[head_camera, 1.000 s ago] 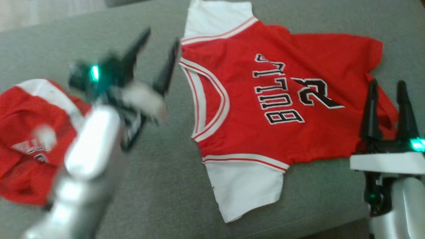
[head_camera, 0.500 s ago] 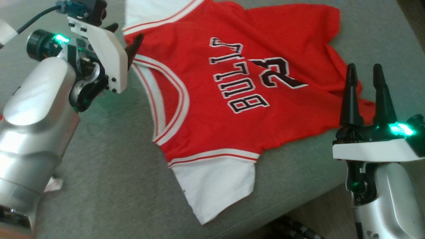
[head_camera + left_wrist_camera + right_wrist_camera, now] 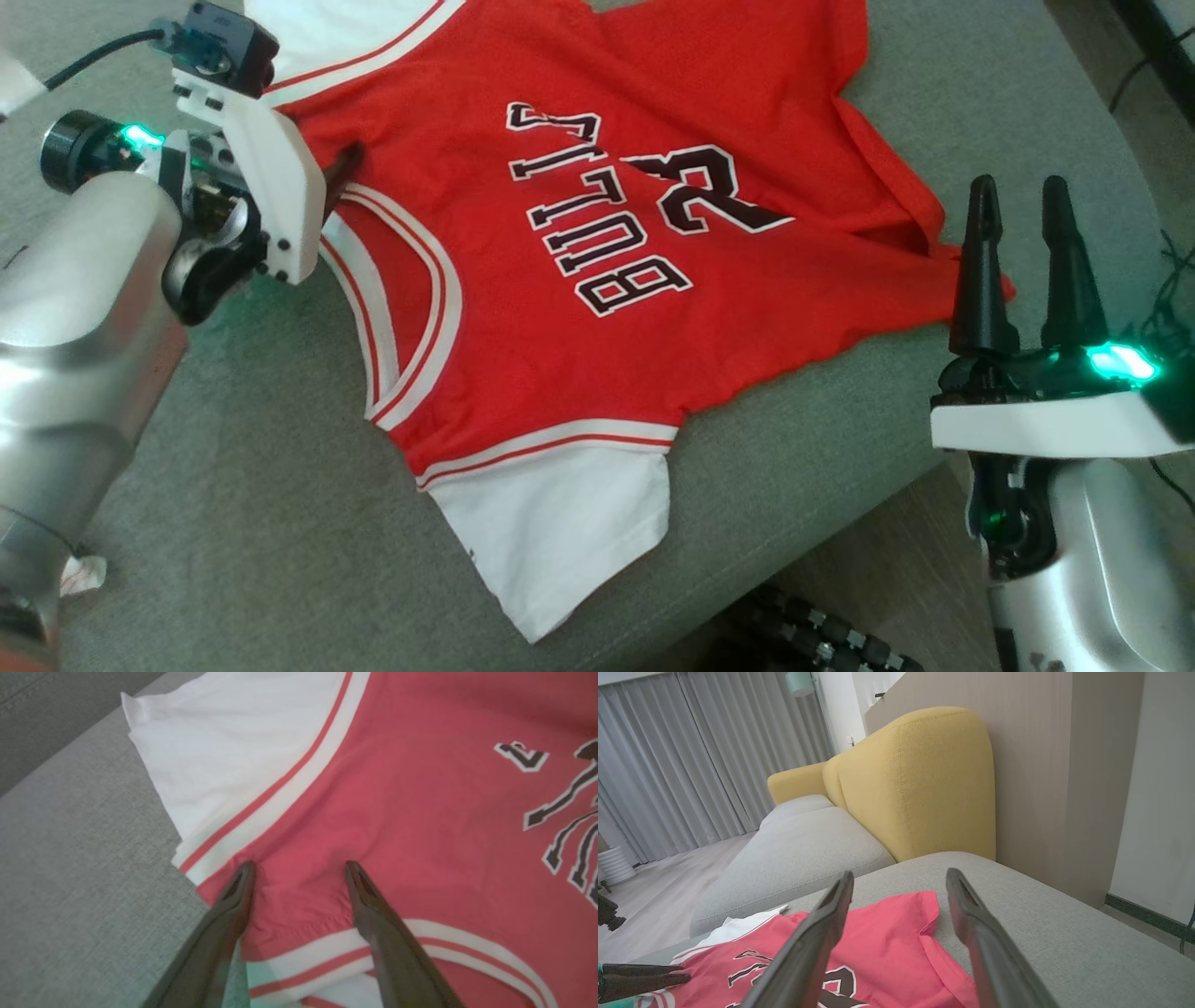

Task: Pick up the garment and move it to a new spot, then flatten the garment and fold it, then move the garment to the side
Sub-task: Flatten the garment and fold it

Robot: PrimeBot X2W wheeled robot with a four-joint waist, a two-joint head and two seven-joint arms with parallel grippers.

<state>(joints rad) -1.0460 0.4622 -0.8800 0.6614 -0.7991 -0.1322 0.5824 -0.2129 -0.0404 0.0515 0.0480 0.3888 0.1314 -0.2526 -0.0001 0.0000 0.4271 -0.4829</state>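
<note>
Changed since a second ago: left gripper brought from over the bare cushion left of the collar onto the far shoulder. Head camera swung too, hence the jersey's apparent slide across that view.

Item: garment, red jersey with white sleeves. Spread face up and mostly flat on the grey sofa cushion. Collar to the left, hem to the right, near sleeve close to the cushion's near edge. Some creasing at the right hem.

Left gripper: fingers spread wide, tips at or just above the red cloth beside the far sleeve seam. Nothing pinched. Probably set there to take the shoulder for lifting or pulling flat.

Right gripper: fingers likewise apart, empty, held nearly level off the near right corner, just beside the hem. Likely waiting to take that end.

Beyond: yellow backrest, grey curtains.
</note>
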